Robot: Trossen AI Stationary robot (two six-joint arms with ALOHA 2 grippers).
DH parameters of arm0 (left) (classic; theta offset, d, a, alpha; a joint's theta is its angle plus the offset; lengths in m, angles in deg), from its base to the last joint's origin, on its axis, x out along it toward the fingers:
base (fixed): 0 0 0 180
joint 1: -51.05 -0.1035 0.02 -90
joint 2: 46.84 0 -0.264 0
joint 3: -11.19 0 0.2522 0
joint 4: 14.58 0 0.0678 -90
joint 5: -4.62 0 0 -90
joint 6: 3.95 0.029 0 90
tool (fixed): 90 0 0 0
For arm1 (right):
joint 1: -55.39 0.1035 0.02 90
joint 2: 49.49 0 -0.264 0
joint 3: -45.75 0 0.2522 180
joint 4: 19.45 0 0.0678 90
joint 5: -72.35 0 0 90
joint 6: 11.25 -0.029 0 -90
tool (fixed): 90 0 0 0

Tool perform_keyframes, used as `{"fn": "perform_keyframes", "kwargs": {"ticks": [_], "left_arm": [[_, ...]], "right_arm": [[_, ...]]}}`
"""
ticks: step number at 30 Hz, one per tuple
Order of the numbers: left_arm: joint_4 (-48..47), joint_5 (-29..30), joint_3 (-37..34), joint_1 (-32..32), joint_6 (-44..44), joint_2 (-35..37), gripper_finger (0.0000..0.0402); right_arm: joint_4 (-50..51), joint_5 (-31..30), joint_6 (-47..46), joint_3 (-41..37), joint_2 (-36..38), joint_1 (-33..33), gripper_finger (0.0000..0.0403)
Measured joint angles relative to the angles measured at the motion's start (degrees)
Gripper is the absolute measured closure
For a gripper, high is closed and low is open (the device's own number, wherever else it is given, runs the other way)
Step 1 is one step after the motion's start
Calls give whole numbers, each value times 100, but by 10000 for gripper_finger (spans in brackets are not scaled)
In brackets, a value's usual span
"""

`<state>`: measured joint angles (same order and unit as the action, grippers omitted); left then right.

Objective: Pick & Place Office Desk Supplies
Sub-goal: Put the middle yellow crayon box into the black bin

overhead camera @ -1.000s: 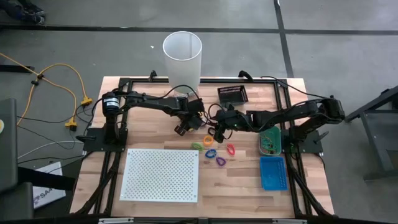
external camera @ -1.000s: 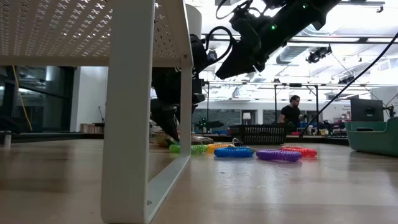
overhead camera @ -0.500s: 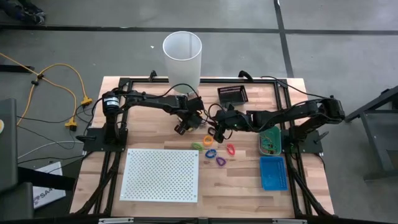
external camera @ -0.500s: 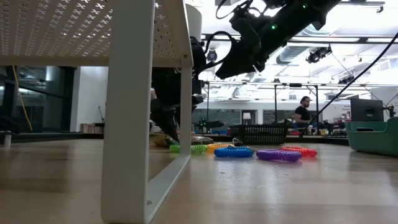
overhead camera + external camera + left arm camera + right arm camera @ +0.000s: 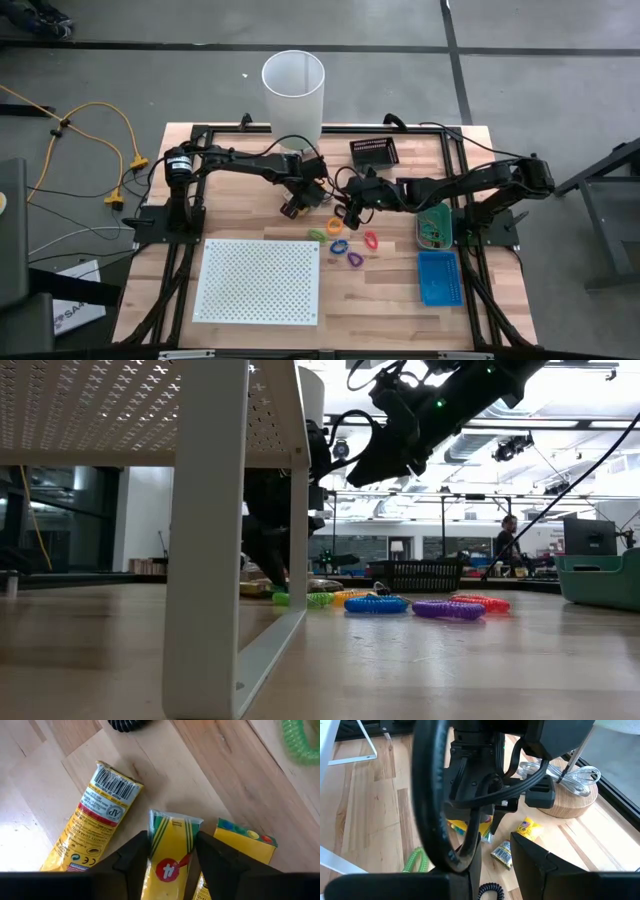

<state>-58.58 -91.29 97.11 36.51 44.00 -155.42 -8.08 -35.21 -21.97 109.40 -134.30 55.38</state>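
Yellow crayon packet is bracketed between the left gripper's fingers on the wooden table; the fingers sit at the packet's edges, but a finished grip cannot be confirmed, and the right gripper is seen nearby above the coloured loops with its fingers partly apart, holding nothing visible. Three yellow packets are counted in the left wrist view, which the high view hides under the arm, while the high view shows five loops plus the white perforated board.
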Motion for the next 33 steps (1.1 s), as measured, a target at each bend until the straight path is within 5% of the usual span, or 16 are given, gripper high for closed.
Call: {"fn": "perform_keyframes", "kwargs": {"ticks": [33], "left_arm": [[417, 168, 7, 393, -2, 404, 274]], "right_arm": [[-1, -1, 0, 0, 0, 0, 310]]}}
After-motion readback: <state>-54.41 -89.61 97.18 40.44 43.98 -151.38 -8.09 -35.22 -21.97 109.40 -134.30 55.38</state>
